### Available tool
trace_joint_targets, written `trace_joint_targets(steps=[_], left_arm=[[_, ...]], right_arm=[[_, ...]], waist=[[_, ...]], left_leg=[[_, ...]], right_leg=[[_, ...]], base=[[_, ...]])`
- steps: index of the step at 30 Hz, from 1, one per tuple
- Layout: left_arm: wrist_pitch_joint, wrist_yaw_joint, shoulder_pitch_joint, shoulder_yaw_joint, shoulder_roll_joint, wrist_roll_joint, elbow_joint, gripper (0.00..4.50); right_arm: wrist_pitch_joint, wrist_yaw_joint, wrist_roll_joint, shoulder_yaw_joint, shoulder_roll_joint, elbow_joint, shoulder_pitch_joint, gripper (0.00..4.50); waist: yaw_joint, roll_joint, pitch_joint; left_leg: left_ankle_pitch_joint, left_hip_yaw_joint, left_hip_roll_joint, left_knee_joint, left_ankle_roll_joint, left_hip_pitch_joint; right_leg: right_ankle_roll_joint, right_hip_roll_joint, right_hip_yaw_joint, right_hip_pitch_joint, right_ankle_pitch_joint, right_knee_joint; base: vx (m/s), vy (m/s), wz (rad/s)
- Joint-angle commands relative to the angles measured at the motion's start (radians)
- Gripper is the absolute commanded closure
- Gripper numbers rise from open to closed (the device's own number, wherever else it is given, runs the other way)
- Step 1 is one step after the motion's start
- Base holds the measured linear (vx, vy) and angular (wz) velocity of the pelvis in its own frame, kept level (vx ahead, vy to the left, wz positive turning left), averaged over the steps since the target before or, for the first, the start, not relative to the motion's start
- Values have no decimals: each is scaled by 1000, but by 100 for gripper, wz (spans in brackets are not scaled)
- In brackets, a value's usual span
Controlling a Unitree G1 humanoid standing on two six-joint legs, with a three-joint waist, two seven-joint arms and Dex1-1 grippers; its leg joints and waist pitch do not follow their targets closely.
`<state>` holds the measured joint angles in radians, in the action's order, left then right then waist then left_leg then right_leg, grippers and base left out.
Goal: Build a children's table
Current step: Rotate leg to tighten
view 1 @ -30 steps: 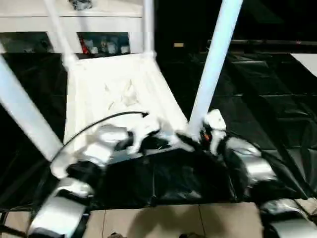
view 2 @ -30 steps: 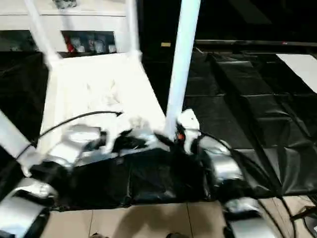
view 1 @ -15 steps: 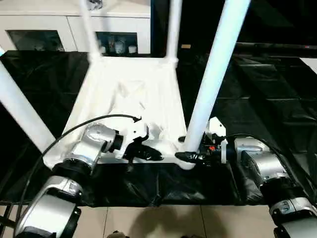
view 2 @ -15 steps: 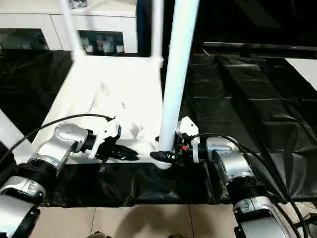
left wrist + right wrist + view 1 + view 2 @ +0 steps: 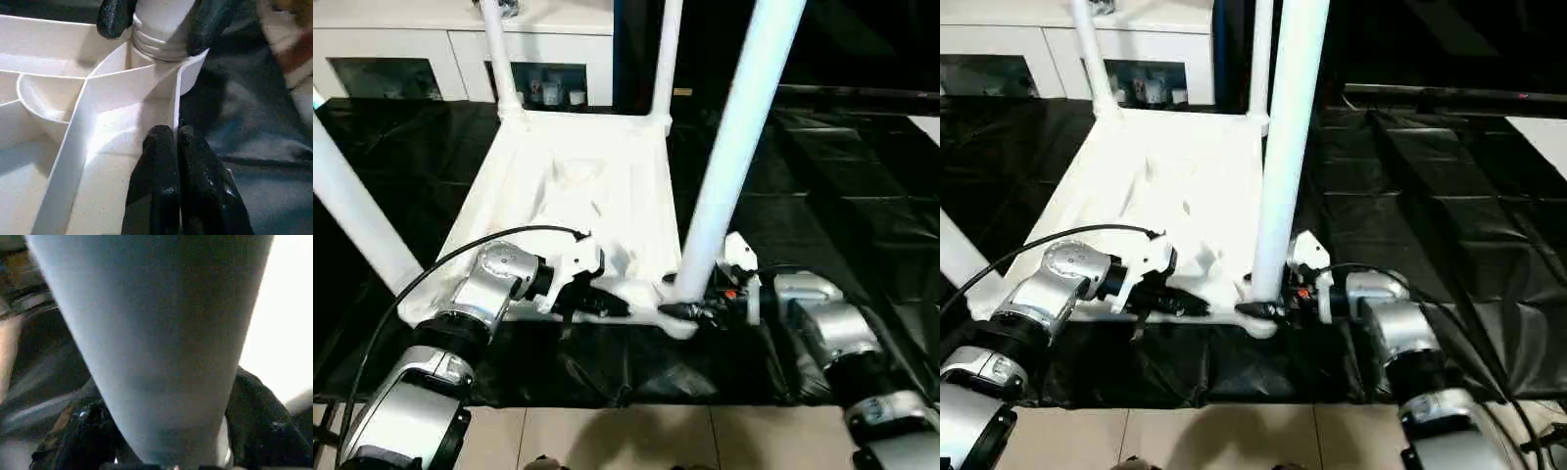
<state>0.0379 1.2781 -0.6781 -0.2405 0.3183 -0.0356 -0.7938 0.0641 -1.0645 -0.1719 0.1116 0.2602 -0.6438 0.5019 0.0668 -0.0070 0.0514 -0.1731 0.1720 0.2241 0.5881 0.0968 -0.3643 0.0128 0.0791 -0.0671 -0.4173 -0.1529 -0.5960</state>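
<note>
The table top lay upside down on the black sheet. The right pincer squeezed the near leg low down, at its corner. The left pincer was pinched shut on the rim beside it.

One white tabletop lay underside up on the black sheeting. Four white tube legs stood in its corner sockets: near right, near left, far left, far right. Two grippers, the left and the right, were at its near edge. One white cabinet stood behind.
</note>
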Motion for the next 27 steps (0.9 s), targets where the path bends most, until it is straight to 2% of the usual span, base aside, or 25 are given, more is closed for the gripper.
trace_joint_targets(steps=[1, 2, 3, 6, 7, 10, 11, 13, 14, 15, 18, 20, 23, 24, 27], left_arm=[[-27, -86, -12, 17, -41, 2, 30, 450], [-39, -112, -7, 19, -50, -2, 43, 450], [-73, -171, 7, 22, -75, -12, 76, 450], [-110, -252, 22, 23, -123, -23, 110, 450], [-119, -274, 27, 22, -138, -28, 119, 450], [-139, -342, 37, 15, -190, -27, 137, 450], [-141, -355, 38, 14, -200, -25, 140, 450], [-149, -355, 40, 10, -209, -19, 151, 450], [-150, -353, 40, 8, -209, -16, 153, 450], [-149, -348, 40, 6, -206, -14, 155, 450], [-155, -338, 46, 12, -189, -19, 170, 450], [-135, -304, 46, 15, -167, -11, 166, 450], [-119, -269, 47, 13, -149, -2, 165, 450], [-88, -216, 43, 9, -123, 4, 156, 450], [-54, -109, 39, -1, -88, 25, 146, 450]], right_arm=[[-18, 135, 43, -4, -31, -41, -8, 196], [-23, 184, 50, -15, -41, -54, -7, 196], [-29, 284, 61, -36, -67, -76, -4, 197], [-30, 401, 73, -55, -107, -90, -1, 197], [-29, 434, 79, -57, -120, -92, 0, 197], [-35, 555, 89, -73, -172, -101, 12, 197], [-39, 574, 88, -78, -184, -105, 15, 141], [-64, 615, 93, -89, -195, -109, 23, 141], [-65, 619, 83, -100, -197, -110, 27, 118], [-63, 615, 75, -107, -195, -109, 30, 118], [-71, 577, 82, -94, -164, -106, 34, 97], [-77, 502, 82, -79, -124, -96, 33, 69], [-78, 428, 78, -62, -96, -85, 29, 62], [-75, 306, 71, -34, -63, -63, 18, 62], [-71, 131, 46, 7, -21, -21, -2, 62]], waist=[[-9, -4, -61], [-14, -6, -61], [-21, -2, -60], [-38, -5, -61], [-40, -5, -63], [-41, -3, -63], [-41, -2, -64], [-41, -2, -64], [-40, -1, -66], [-37, 4, -68], [-36, 5, -70], [-35, 5, -70], [-36, 4, -68], [-34, 2, -68], [-33, 2, -68]], left_leg=[[-291, 7, 0, -75, -9, 10], [-297, 6, -1, -74, -8, 11], [-306, 3, -2, -75, -7, 9], [-311, 4, -2, -72, -15, 9], [-299, 4, -3, -73, -22, 3], [-288, 6, -5, -72, -31, 3], [-285, 5, -5, -71, -30, 3], [-283, 6, -5, -72, -31, 2], [-278, 7, -5, -71, -32, 3], [-264, 8, -3, -70, -37, 6], [-241, 10, -4, -69, -50, 1], [-242, 10, -4, -68, -58, 0], [-256, 10, -5, -67, -64, -1], [-266, 10, -6, -67, -68, 1], [-257, 10, 0, -67, -78, 0]], right_leg=[[153, 51, 31, 48, -445, 85], [149, 51, 31, 47, -454, 87], [144, 52, 31, 48, -472, 88], [143, 48, 30, 45, -472, 93], [145, 46, 30, 50, -450, 91], [141, 47, 31, 47, -450, 92], [141, 46, 30, 47, -447, 92], [143, 45, 30, 47, -431, 92], [147, 44, 31, 47, -416, 90], [164, 44, 34, 47, -366, 87], [198, 40, 33, 55, -262, 75], [203, 42, 32, 57, -258, 75], [203, 42, 32, 58, -279, 78], [199, 42, 31, 59, -300, 80], [203, 44, 34, 58, -283, 77]], base=[[0, 0, 0], [0, 0, 0], [0, 0, 0], [0, 0, 0], [0, 0, 0], [0, 0, 0], [0, 0, 0], [0, 0, 0], [0, 0, 0], [0, 0, 0], [0, 0, 0], [0, 0, 0], [0, 0, 0], [0, 0, 0], [0, 0, 0]])
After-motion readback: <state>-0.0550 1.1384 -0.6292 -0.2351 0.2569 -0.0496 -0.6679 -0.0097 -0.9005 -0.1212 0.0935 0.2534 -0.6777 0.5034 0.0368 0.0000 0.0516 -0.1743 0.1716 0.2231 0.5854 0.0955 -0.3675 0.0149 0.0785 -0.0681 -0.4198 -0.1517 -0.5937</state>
